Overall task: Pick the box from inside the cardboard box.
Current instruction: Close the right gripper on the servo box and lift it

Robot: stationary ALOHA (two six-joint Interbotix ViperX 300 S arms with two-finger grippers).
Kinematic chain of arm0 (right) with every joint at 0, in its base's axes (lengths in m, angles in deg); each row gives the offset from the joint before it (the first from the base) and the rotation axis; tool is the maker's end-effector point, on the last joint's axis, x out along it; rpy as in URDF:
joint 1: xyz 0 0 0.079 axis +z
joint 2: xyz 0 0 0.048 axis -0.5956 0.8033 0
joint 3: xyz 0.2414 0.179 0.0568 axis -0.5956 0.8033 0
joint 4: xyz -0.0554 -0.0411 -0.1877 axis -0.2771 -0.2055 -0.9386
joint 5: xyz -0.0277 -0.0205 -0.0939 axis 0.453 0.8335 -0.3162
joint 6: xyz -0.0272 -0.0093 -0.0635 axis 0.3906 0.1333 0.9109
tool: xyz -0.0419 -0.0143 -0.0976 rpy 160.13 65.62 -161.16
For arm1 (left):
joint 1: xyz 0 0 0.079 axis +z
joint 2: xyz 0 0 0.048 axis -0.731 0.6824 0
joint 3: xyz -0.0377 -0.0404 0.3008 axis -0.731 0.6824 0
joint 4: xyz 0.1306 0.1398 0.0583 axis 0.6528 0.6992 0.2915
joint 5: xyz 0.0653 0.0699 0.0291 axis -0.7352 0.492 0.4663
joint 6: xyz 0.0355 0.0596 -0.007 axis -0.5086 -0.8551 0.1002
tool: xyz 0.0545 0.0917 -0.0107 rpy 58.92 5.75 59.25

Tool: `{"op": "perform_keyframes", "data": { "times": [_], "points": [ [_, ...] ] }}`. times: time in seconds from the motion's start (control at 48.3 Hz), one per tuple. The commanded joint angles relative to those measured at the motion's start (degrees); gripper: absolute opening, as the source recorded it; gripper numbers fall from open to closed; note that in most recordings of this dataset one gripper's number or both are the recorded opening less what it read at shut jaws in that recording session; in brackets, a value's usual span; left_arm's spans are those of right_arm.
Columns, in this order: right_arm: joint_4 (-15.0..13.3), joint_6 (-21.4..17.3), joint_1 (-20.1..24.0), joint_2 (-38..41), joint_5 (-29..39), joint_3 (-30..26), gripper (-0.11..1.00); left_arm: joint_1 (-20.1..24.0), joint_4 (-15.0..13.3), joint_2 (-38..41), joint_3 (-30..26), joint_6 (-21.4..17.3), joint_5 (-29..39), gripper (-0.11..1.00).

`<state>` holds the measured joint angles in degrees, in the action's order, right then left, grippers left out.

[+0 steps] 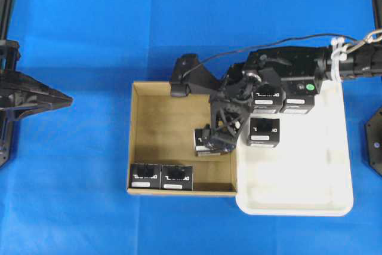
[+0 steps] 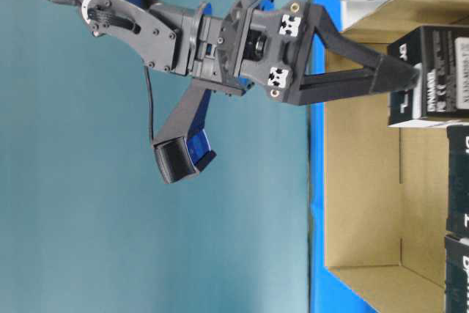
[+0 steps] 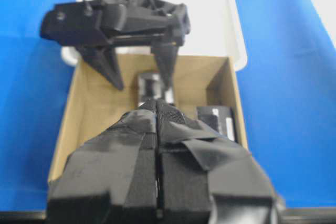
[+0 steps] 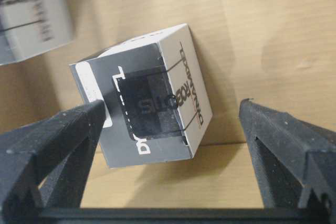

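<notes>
Nearest the front edge of the blue tabletop (image 1: 77, 219), two black boxes (image 1: 161, 177) lie side by side against the front wall of the cardboard box (image 1: 161, 117), toward its front-left corner, touching each other. The carton sits near the middle of the tabletop, and a white tray (image 1: 310, 189) touches its right wall.

Farther in, near the carton's right wall, the box (image 1: 202, 143) rests on the brown floor, turned at an angle to the walls. The right gripper (image 1: 216, 138) reaches across from the right edge of the tabletop and is lowered over it. In the right wrist view its fingers (image 4: 58, 145) are spread apart, one on each side of the box (image 4: 144, 106), with the left finger just beside or touching the box's labelled end and the right finger clear of it. The table-level view shows one fingertip (image 2: 392, 71) at the box's upper edge; whether it touches cannot be told.

Beyond the carton, three more black boxes (image 1: 264, 131) lie in the far-left part of the tray, two of them partly under the right arm.

The left gripper (image 1: 57, 100) hangs over the left edge of the tabletop, well apart from the carton, its fingers (image 3: 131, 166) pressed together on nothing.
</notes>
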<state>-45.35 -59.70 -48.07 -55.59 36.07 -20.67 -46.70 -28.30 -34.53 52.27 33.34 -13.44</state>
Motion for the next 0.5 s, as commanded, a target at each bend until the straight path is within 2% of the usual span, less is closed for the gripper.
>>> {"op": "perform_keyframes", "data": {
  "times": [0.0, 0.166, 0.476],
  "points": [
    [-1.8, 0.1, -2.0, 0.6, -0.3, 0.6, 0.99, 0.0, 0.1, 0.3, -1.4, 0.0, -0.4, -0.07],
    [-2.5, 0.1, -3.3, 0.5, -0.3, 0.6, 0.99, 0.0, 0.1, 0.2, -1.4, 0.0, -0.4, -0.07],
    [-2.5, -0.1, -2.6, 0.2, -0.6, 0.0, 0.99, 0.0, 0.1, 0.2, -1.4, 0.0, -0.4, -0.07]
  ]
}}
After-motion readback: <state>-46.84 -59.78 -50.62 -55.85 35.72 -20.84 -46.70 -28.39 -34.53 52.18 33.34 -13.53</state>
